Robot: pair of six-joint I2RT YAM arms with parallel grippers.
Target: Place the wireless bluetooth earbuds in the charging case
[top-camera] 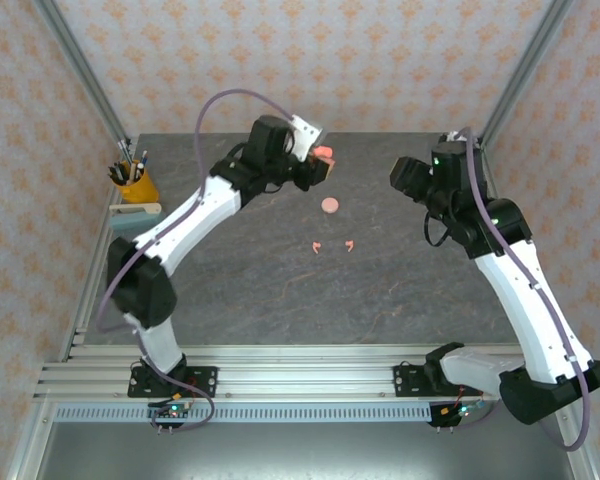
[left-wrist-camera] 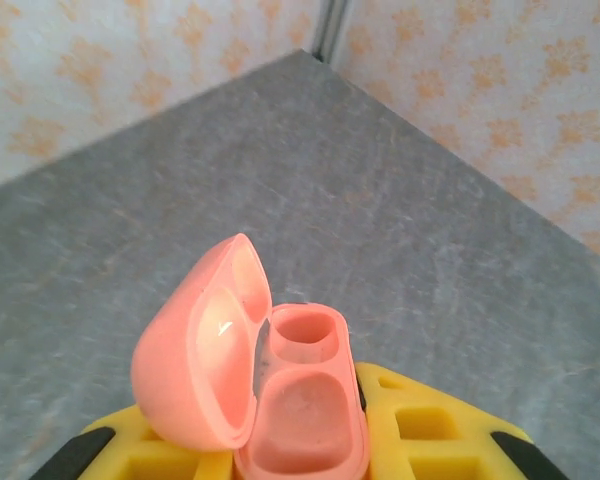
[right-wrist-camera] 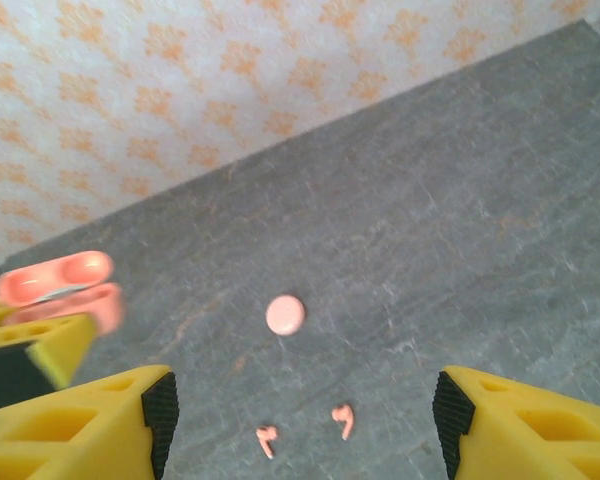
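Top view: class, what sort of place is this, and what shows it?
Probably a robot lab cell, not a home: left arm and right arm bolted to a rail at a grey table, enclosed by metal posts and wallpapered panels.

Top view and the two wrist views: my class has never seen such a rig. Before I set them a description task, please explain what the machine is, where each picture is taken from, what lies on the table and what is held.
The machine is two white robot arms bolted at the near edge of a grey table, each ending in a two-finger gripper with yellow fingers. The top view looks down from above and behind; the other two come from a camera on each wrist. The left gripper holds a pink charging case, lid open, inside looking empty. The right gripper is open and holds nothing. On the table lie two tiny pink earbuds and a round pink thing, possibly a closed case. A yellow cup of pens stands at the left edge.
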